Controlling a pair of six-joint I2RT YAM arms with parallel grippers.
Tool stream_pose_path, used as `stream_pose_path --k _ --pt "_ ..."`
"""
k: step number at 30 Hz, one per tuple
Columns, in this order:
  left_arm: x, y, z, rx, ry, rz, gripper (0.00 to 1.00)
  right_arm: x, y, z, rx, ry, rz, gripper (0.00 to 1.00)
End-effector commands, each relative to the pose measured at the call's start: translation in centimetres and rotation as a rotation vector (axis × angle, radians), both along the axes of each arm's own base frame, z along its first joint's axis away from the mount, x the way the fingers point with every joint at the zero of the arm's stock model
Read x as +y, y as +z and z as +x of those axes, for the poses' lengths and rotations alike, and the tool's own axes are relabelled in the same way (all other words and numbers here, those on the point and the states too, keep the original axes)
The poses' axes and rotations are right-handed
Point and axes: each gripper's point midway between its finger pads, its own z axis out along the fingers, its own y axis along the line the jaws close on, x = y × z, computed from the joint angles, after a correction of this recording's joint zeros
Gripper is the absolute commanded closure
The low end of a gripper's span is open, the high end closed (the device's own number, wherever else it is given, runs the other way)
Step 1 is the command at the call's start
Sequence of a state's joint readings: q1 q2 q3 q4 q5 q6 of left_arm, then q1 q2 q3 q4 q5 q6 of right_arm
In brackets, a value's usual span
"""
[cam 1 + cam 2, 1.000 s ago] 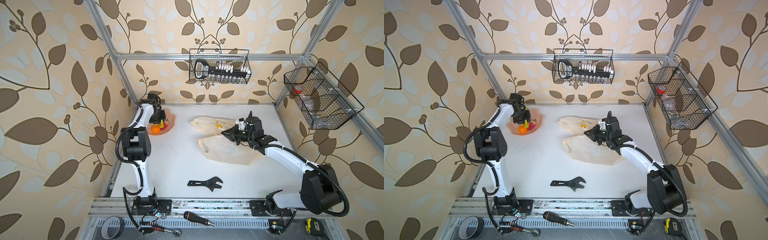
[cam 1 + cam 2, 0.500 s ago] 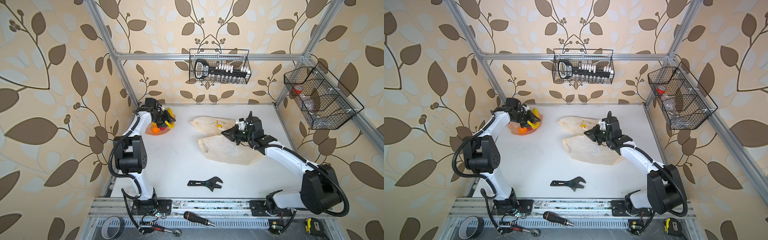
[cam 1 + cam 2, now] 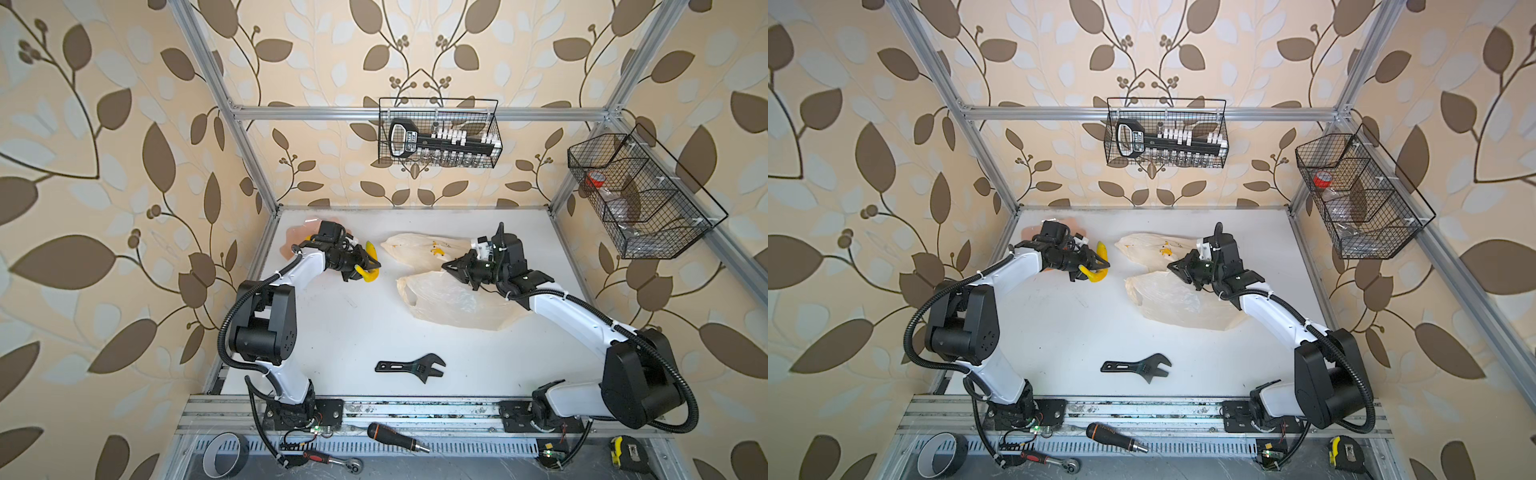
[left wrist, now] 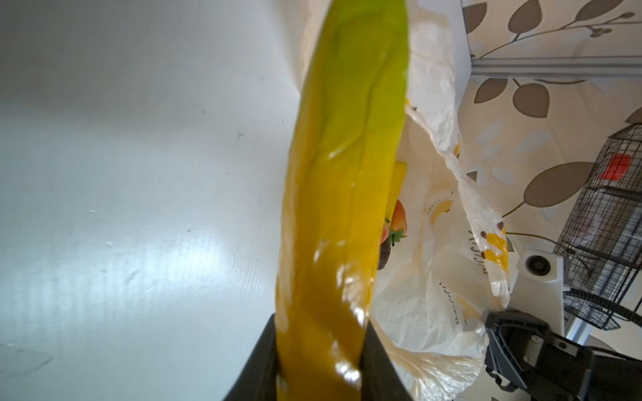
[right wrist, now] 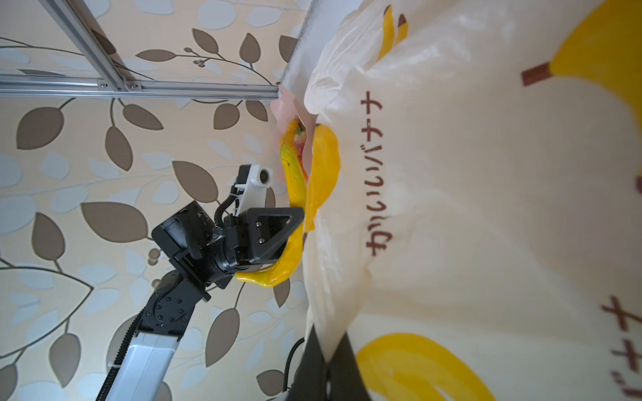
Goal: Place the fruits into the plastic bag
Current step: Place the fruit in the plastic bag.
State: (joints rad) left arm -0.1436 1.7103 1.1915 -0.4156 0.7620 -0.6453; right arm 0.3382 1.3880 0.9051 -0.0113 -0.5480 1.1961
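Left wrist — plastic bag (image 4: 441, 305) holds strawberry (image 4: 398, 215), dark fruit (image 4: 384, 257).

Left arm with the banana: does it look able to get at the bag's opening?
Probably yes. The right end effector holds the plastic bag by its edge, its mouth gapes toward the left end effector, and only bare table lies between.

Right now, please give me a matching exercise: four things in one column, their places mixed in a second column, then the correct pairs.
Things
1. banana
2. plastic bag
3. wrench
4. pink dish

Places
A. far corner of the table, on the left arm's side
B. edge pinched in the right gripper
C. lying free near the table's front
D. held in the left gripper

Pairs: 1-D, 2-B, 3-C, 4-A
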Motion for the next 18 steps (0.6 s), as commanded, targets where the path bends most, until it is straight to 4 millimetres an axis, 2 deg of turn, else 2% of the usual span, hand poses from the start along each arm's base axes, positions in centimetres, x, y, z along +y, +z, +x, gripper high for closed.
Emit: stream_pose_path --k 1,5,12,18 --pt "-1.9 1.9 1.1 -0.072 -0.024 -0.056 0.83 0.2 1.5 0.1 -0.038 -0.006 0.009 1.0" --pt "-4.3 1.3 1.4 -0.073 -0.063 -0.059 0.83 0.3 1.5 -0.1 -0.039 -0.005 0.01 1.0" --pt "-9.7 0.3 2.3 -0.083 -0.141 -0.064 0.84 0.8 1.7 -0.4 -0.041 0.0 0.019 1.0" --pt "-14.6 0.4 2.6 -0.117 -0.219 -0.083 0.84 1.6 1.9 -0.6 -0.044 0.016 0.031 1.0"
